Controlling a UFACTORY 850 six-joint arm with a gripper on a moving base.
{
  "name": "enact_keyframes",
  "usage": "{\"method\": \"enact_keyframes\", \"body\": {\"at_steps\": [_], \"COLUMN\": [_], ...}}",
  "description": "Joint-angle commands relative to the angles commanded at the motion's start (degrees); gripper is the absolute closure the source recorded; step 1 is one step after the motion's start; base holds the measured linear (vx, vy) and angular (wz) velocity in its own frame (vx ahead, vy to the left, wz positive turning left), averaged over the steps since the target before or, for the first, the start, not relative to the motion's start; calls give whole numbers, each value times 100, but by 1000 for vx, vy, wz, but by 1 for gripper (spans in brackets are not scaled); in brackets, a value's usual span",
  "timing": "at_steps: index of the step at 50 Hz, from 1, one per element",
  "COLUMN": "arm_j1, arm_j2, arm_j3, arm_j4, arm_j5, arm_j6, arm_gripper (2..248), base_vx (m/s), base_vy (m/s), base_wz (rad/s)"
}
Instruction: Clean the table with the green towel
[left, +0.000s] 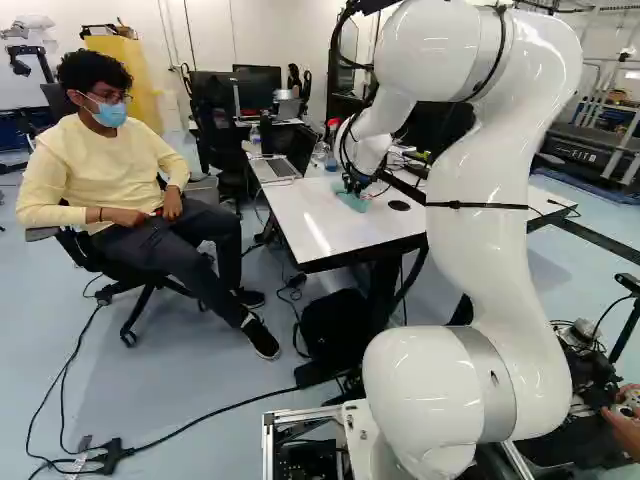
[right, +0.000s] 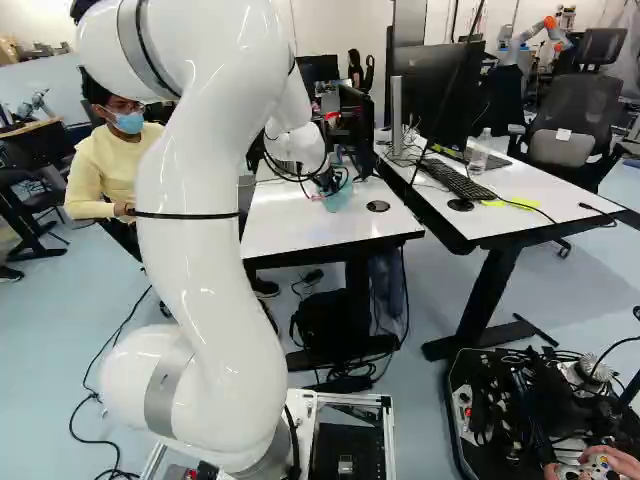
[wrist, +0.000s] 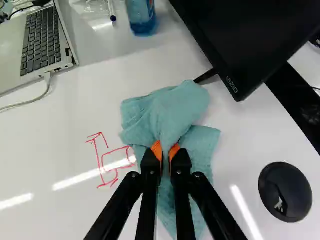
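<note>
Tool (left: 353, 188) grips one towel (wrist: 172, 112) between one red drawing (wrist: 103, 159) and one disc (wrist: 285, 192).

The arm (left: 480, 260) is glossy white, with smooth, bulbous joint housings and a long, curved link. Grey bands (left: 486, 385) ring the joints, and a thin black strap (left: 478, 205) circles the link. Black cables (right: 285, 172) loop about the white wrist. The gripper (left: 353, 184) is black, with slim bars, small round screws (wrist: 152, 172) and ridged orange pads (wrist: 157, 149). Low down, the base seems framed in silvery metal rails (right: 350, 399).
</note>
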Motion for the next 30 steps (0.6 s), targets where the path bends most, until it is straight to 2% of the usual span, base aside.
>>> {"method": "enact_keyframes", "body": {"at_steps": [30], "arm_j1": [428], "arm_j2": [-364], "arm_j3": [-489], "arm_j4": [0], "arm_j5": [0], "arm_j6": [0], "arm_gripper": [213], "base_vx": [0], "base_vy": [0], "base_wz": [0]}}
